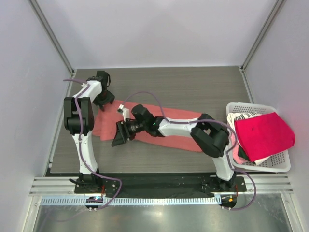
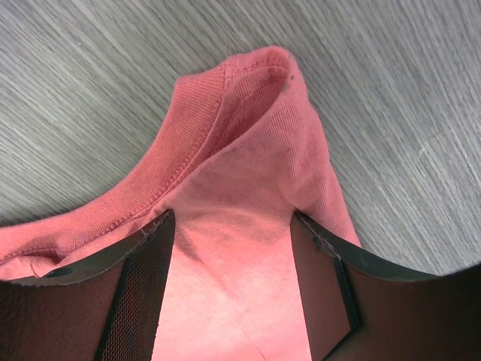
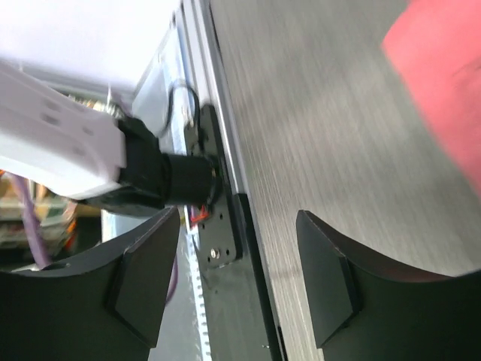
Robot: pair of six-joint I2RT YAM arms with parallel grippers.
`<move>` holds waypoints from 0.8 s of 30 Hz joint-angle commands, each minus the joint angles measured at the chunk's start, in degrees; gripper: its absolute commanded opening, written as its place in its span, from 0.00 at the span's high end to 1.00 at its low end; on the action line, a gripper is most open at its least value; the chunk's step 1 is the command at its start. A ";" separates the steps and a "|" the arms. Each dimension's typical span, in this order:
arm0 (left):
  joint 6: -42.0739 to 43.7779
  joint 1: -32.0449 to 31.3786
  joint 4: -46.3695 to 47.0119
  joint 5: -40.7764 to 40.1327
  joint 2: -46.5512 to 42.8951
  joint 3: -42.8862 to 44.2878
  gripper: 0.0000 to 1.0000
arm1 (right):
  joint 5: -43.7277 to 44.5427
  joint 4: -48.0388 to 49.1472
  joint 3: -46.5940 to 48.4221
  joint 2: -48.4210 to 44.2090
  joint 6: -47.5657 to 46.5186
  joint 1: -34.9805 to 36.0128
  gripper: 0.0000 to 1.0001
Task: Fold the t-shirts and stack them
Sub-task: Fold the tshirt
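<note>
The salmon-coral t-shirt [image 1: 104,125] is lying spread across the middle of the grey wood-grain worktop [image 1: 183,87]. Its ribbed collar [image 2: 188,120] is bunching into a soft fold at the far left corner. The left end effector [image 1: 103,100] is sitting there with its fingers wide apart, cloth lying between them unpinched. The right end effector [image 1: 119,134] is reaching over the shirt's near left edge, gaping open and holding nothing. The crimson-pink t-shirt [image 1: 263,135] is resting on the white t-shirt [image 1: 240,118] with dark lettering, both in the white basket [image 1: 280,164] at the right. Pale walls [image 1: 159,29] are enclosing the worktop.
</note>
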 commanded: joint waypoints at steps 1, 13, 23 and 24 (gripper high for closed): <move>-0.29 0.48 0.68 -1.10 -1.46 -2.75 0.35 | 11.16 0.03 -3.32 -10.30 -2.98 -2.10 0.30; -1.26 0.40 6.05 -3.91 -16.92 -13.73 0.34 | 41.12 -14.98 -20.19 -29.99 -0.43 -13.51 0.44; -4.25 -1.18 1.91 -7.08 -28.09 -19.35 0.33 | 72.52 -36.45 -27.41 -41.69 3.79 -22.48 0.74; -4.34 -1.36 2.26 -6.03 -29.22 -21.10 0.33 | 73.13 -36.62 -27.50 -41.61 3.96 -23.19 0.79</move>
